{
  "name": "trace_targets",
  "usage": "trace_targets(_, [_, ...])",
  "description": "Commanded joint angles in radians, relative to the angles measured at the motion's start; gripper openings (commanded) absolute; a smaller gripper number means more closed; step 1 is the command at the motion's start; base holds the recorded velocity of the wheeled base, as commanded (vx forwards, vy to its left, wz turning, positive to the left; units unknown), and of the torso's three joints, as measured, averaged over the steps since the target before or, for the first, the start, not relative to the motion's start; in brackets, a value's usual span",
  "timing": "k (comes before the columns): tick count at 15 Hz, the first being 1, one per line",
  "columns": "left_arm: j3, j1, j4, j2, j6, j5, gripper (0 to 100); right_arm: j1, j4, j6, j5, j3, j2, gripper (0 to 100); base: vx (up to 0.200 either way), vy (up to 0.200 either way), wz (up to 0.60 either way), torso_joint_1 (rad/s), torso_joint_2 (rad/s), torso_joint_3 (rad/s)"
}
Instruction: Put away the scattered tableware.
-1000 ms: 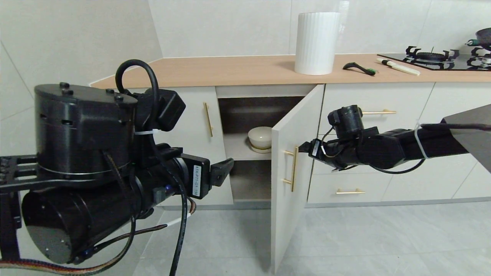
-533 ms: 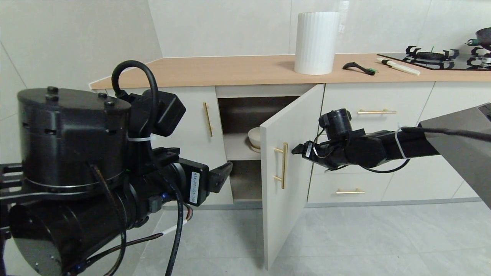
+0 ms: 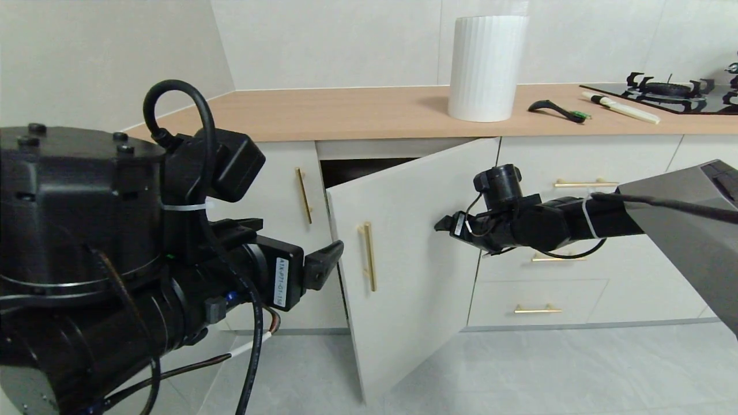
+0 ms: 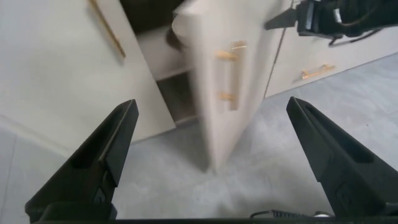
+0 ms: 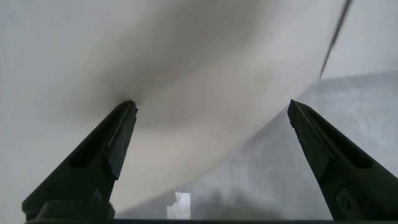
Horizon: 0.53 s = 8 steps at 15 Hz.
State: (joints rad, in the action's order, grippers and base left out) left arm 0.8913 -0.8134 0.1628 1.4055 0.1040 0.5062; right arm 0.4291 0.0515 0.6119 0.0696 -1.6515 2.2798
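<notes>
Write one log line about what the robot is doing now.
cabinet door: ajar, partly shut | right gripper: open, empty, at door's outer face | left gripper: open, empty, off door's handle side

Half-open cabinet door (image 3: 415,259), loose utensils upper right
I see the white door with its gold handle (image 3: 368,256) upright at centre frame; a black-handled utensil (image 3: 554,108) and a cream utensil (image 3: 621,108) lie apart on the worktop (image 3: 357,112).

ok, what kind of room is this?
Most likely a home kitchen: a wooden countertop, a cabinet door partly open below it, a gas hob at its right end and a peeler lying nearby.
</notes>
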Motion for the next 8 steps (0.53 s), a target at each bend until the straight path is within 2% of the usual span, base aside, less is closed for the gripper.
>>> trace_targets(1, [-0.002,-0.016,0.000,-0.005,0.000,0.000,100,0.000,0.005,0.005,0.003,-0.033,0.020,100,0.000,0.000,0.00,0.000,0.00,0.000])
trace_targets(4, [-0.009,-0.053,-0.002,-0.037,-0.012,0.009,100,0.000,0.004,0.060,0.029,-0.113,0.053,100,0.000,0.000,0.00,0.000,0.00,0.000])
trace_targets(7, [-0.014,-0.053,0.000,-0.046,-0.015,0.011,100,-0.004,0.005,0.077,0.030,-0.179,0.084,100,0.000,0.000,0.00,0.000,0.00,0.000])
trace_targets(8, [-0.014,-0.053,0.000,-0.045,-0.015,0.011,100,-0.012,0.005,0.101,0.045,-0.241,0.116,100,0.000,0.000,0.00,0.000,0.00,0.000])
